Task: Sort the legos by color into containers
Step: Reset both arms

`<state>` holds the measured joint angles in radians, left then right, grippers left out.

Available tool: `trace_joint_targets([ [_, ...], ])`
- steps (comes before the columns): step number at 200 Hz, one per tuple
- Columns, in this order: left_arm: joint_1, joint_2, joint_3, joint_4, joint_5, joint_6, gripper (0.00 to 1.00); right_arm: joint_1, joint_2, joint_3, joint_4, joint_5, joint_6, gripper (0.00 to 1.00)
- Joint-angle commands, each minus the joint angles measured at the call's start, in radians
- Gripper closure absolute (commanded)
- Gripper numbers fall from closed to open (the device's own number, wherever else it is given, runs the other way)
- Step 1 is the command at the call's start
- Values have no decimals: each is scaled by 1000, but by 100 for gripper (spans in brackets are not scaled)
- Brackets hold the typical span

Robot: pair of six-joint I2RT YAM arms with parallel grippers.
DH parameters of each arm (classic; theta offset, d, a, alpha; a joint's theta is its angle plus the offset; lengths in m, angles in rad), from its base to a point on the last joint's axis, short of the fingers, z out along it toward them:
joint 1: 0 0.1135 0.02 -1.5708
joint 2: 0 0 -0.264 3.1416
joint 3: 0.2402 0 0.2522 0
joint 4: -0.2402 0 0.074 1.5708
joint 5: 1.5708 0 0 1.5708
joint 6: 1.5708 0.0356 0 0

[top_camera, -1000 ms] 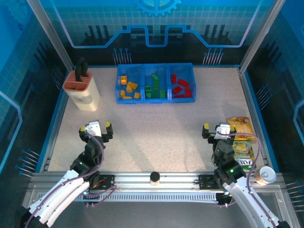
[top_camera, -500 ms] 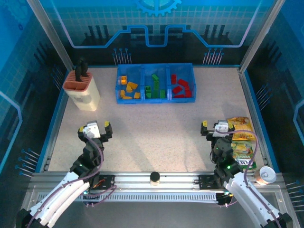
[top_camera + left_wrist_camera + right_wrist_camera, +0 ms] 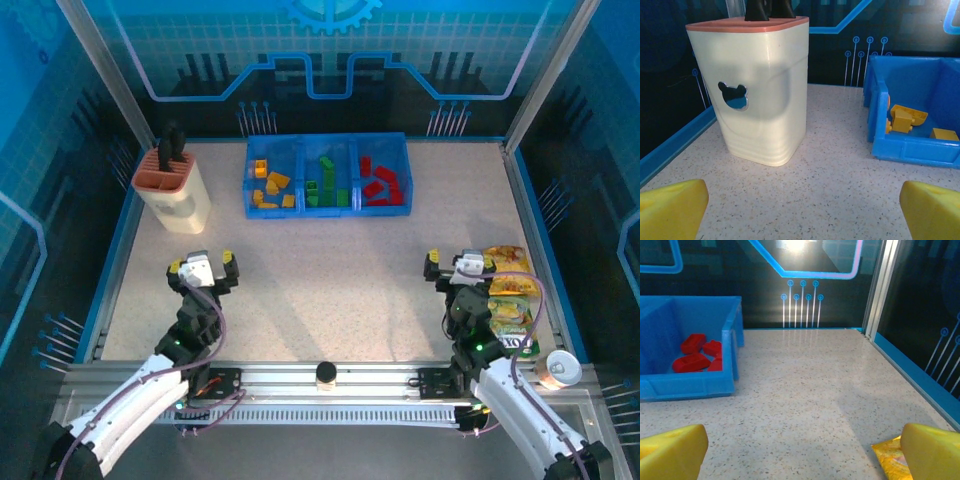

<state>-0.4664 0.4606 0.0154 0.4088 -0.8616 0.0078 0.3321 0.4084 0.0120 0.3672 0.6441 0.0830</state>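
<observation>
1. Both arms have shifted only slightly over the last second. The left gripper (image 3: 203, 262) and right gripper (image 3: 458, 262) sit over the near part of the table (image 3: 330, 290), well apart from the containers (image 3: 327, 212).
2. Each claw stands wide, with nothing between its fingers.
3. The legos lie sorted in the containers at the far side: yellow legos (image 3: 270, 187) left, green legos (image 3: 325, 185) middle, red legos (image 3: 380, 183) right.
4. A beige holder (image 3: 180, 195) stands upright left of the containers.
5. Snack packets (image 3: 508, 290) lie just beside the right gripper, perhaps touching its outer finger. The overhead view is too coarse to tell.
</observation>
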Motion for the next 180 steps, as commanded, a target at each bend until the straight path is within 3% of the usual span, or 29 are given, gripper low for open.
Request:
trace_joint_targets([
  [1,26,21,-39,119,22,12,1,-43,49,-35,104,-29,53,0],
  [55,131,51,-40,131,161,-33,1,-101,232,-36,276,-42,104,0],
  [180,256,307,-36,382,235,-70,1,-258,724,-12,730,-145,236,0],
])
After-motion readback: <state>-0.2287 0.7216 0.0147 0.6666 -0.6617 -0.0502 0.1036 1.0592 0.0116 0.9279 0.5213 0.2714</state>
